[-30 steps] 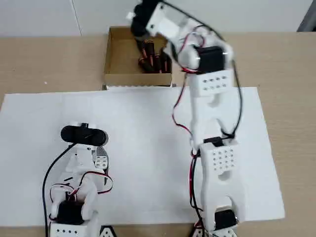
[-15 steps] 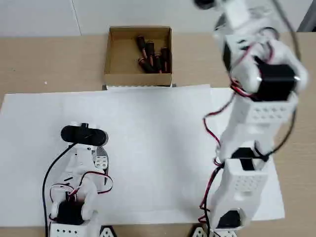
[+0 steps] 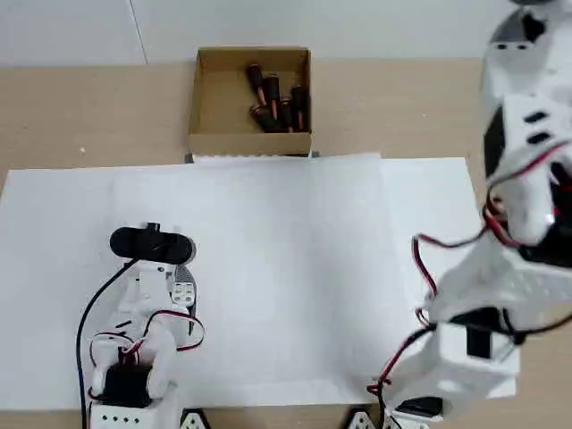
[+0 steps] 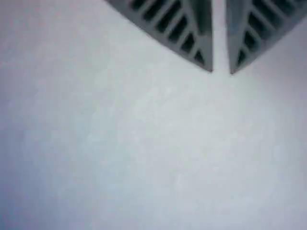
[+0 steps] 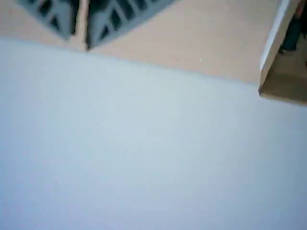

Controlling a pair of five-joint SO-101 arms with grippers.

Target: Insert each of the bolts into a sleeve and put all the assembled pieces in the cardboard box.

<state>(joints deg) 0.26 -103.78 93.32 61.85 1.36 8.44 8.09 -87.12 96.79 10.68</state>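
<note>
The cardboard box stands at the far middle of the table, with several dark, red-banded assembled pieces lying in its right half. My right arm is raised at the table's right side, well away from the box. Its gripper is shut and holds nothing, above the white paper's edge; the box's corner and a piece show farther off. My left arm sits folded at the near left. Its gripper is shut, empty, close over the paper.
A large white paper sheet covers the table's middle and near part. Bare tan tabletop lies around the box at the back. Red and black cables hang from the right arm.
The right arm has swung away from the box to the right and back toward the near edge. The left arm has not moved.
</note>
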